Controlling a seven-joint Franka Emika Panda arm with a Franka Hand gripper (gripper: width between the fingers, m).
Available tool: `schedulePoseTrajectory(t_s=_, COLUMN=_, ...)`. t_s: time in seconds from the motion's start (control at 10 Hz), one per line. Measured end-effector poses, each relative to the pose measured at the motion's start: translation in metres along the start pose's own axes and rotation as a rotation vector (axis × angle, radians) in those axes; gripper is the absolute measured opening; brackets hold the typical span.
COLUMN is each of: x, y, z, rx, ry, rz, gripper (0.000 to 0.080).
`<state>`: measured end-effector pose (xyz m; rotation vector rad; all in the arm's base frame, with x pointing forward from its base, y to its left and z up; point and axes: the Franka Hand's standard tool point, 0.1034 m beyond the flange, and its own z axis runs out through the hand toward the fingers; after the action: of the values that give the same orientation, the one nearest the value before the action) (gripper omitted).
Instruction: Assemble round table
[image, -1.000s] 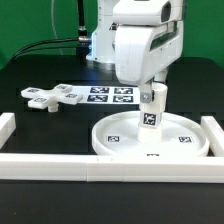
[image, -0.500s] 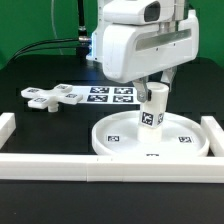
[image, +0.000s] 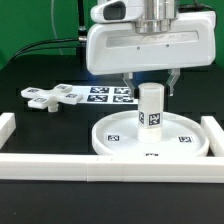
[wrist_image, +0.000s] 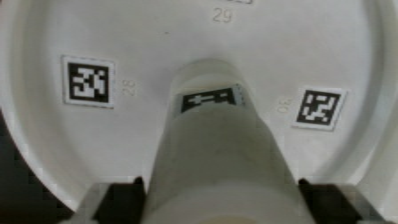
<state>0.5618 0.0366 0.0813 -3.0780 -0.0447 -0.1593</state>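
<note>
In the exterior view the white cylinder post (image: 150, 106) stands upright on the hub at the middle of the wide rimmed disc (image: 106, 147). My gripper (image: 150, 88) is shut on the post's upper part, one finger on each side. The wrist view looks down the post (wrist_image: 214, 150) onto the disc (wrist_image: 178, 40) and its square tags, with dark fingers (wrist_image: 121, 200) pressed on both flanks of the post. The cross-shaped flat piece (image: 50, 96) lies apart on the black table, toward the exterior view's left.
The marker board (image: 108, 95) lies flat behind the disc. White border rails run along the front (image: 100, 168), the exterior view's left (image: 7, 125) and the exterior view's right (image: 213, 135), and the disc rests against the front one.
The wrist has turned and the gripper body has squared up. The post, tilted before, now stands upright on the disc's centre, still gripped.
</note>
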Motion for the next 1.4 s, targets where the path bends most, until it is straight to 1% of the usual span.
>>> schedulePoseTrajectory(t_s=0.4, x=-0.0014, y=0.0000, z=0.0010, rx=0.008, ry=-0.025, rz=0.484, gripper=0.0409)
schedulePoseTrajectory(t_s=0.7, x=-0.0021, y=-0.0017, z=0.0015, rx=-0.001, ry=-0.027, rz=0.761, gripper=0.0409)
schedulePoseTrajectory(t_s=0.8, x=-0.0022, y=-0.0018, z=0.0016, rx=-0.001, ry=-0.027, rz=0.817, gripper=0.0409)
schedulePoseTrajectory(t_s=1.1, x=-0.0022, y=-0.0002, z=0.0017, rx=0.026, ry=-0.032, rz=0.977, gripper=0.0409)
schedulePoseTrajectory(t_s=1.3, x=-0.0024, y=-0.0003, z=0.0018, rx=0.030, ry=-0.034, rz=0.992, gripper=0.0409)
schedulePoseTrajectory(t_s=1.4, x=-0.0025, y=-0.0007, z=0.0020, rx=0.030, ry=-0.035, rz=0.957, gripper=0.0504)
